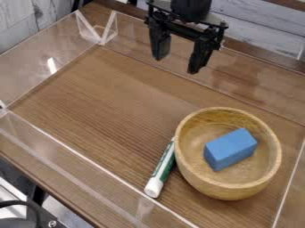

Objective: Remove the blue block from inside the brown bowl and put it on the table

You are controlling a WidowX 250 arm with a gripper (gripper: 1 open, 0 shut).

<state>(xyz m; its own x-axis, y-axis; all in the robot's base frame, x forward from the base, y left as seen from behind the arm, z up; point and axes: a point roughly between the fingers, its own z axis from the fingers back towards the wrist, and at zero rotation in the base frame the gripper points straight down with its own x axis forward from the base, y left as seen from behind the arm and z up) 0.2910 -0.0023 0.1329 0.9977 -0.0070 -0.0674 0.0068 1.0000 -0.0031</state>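
The blue block (230,149) lies inside the brown bowl (198,168), roughly at its middle, tilted a little against the bowl's floor. The bowl rests on the table (102,98) at the front right. My gripper (179,53) hangs well above and behind the bowl, pointing down near the back of the table. Its two dark fingers (159,46) stand apart with nothing between them, so it is open. Nothing touches the block.
A white-and-green marker pen (162,172) lies on the table against the bowl's left side. Clear acrylic walls (71,156) run along the table's edges, with a folded clear piece (95,28) at the back left.
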